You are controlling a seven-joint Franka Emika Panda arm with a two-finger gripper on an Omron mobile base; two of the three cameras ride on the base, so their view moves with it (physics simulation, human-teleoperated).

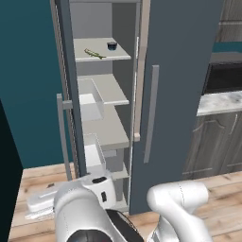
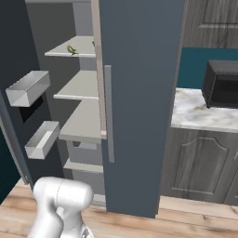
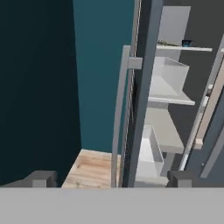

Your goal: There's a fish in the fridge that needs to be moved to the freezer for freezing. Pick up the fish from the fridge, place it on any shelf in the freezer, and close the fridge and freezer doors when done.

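Presently my pincer [image 3: 111,177] gapes wide and empty before the open freezer [image 1: 101,101], its door's bar handle [image 3: 119,118] rising toward twelve o'clock between my tips.

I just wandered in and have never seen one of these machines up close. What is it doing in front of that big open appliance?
A white robot arm stands before a tall slate-grey side-by-side appliance. The left door is swung open, showing light grey shelves and clear door bins; the right door is shut. The top shelf carries a small dark cup and something thin and green. The end effector is open and empty, pointed at the open door's edge and bar handle.
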